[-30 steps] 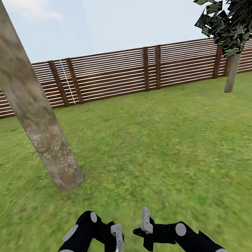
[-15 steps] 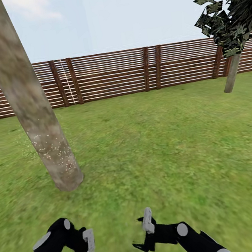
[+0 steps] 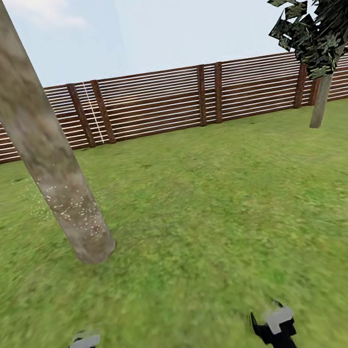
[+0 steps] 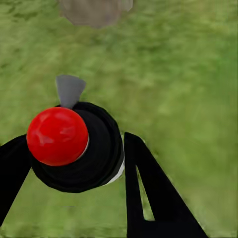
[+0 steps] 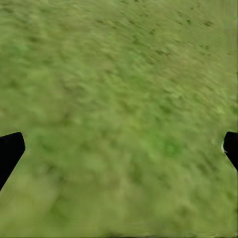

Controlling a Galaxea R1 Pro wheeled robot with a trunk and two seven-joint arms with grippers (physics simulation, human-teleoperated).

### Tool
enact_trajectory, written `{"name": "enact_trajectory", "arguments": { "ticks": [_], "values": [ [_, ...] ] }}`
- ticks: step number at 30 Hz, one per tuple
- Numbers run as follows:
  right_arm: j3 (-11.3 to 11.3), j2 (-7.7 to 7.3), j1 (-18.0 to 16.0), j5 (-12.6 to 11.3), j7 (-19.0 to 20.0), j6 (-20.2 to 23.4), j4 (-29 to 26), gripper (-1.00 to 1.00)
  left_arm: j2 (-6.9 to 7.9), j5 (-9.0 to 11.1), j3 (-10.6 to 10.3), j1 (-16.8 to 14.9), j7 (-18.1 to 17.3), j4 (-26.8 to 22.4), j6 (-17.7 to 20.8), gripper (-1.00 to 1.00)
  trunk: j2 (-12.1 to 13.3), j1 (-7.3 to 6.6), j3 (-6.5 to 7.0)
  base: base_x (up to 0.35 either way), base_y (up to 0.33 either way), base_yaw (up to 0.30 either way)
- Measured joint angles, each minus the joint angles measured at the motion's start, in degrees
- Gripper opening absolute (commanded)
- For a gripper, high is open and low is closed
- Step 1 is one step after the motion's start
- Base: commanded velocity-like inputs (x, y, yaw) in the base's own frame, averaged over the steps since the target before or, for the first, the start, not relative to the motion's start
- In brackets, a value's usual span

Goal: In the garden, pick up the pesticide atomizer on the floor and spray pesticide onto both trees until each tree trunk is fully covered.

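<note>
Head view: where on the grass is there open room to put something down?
Open green lawn runs from the thick mottled grey-brown tree trunk across to the thin leaning trunk and back to the brown slatted wooden fence. It is tight only round the thick trunk's base.

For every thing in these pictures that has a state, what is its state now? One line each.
Left claw: shut on the atomizer.
Atomizer: held between the claw's fingers, red cap toward the camera.
Right claw: open, holding nothing, above grass.
Near tree trunk: lower part dotted with pale specks.
Far tree trunk: no specks discernible.
</note>
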Motion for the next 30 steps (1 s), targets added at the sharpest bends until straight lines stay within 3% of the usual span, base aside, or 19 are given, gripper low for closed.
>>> {"name": "enact_trajectory", "arguments": {
  "ticks": [2, 4, 10, 15, 23, 30],
  "values": [
    [-0.1, -0.10, 1.6, -4.2, -2.8, -5.3, 0.4, 1.00, 0.28, 1.1, 0.4, 2.6, 2.0, 4.0, -3.3, -1.00, 0.0, 0.00, 0.00, 0.000, 0.000, 0.000],
    [0.1, -0.17, 2.0, -5.4, -3.4, -6.6, 0.5, 1.00, 0.20, 1.0, 0.1, 3.1, 2.5, 7.6, -4.2, -1.00, 0.0, 0.00, 0.01, 0.000, 0.000, 0.000],
    [0.2, -0.05, 2.3, -5.6, -3.4, -6.9, 0.7, 1.00, 0.29, 1.2, 0.1, 3.2, 2.6, 8.7, -4.2, -1.00, 0.0, 0.00, 0.02, 0.000, 0.000, 0.000],
    [0.3, 0.40, 2.3, -5.6, -3.4, -6.8, 5.4, 1.00, 0.29, 1.2, 0.1, 3.2, 2.6, 9.1, -4.2, -1.00, 0.0, 0.00, 0.02, 0.000, 0.000, 0.000],
    [0.2, 0.26, 3.3, -5.6, -3.4, -6.6, 5.7, 1.00, 0.54, 1.1, 0.3, 3.4, 2.6, 9.2, -4.2, -1.00, 0.0, 0.00, 0.02, 0.000, 0.000, 0.000],
    [0.2, 0.31, 3.5, -5.6, -3.4, -6.6, 5.7, 1.00, 1.80, 1.0, 0.1, 4.7, 2.6, 9.2, -4.2, -1.00, 0.0, 0.00, 0.02, 0.000, 0.000, 0.000]
  ]
}}
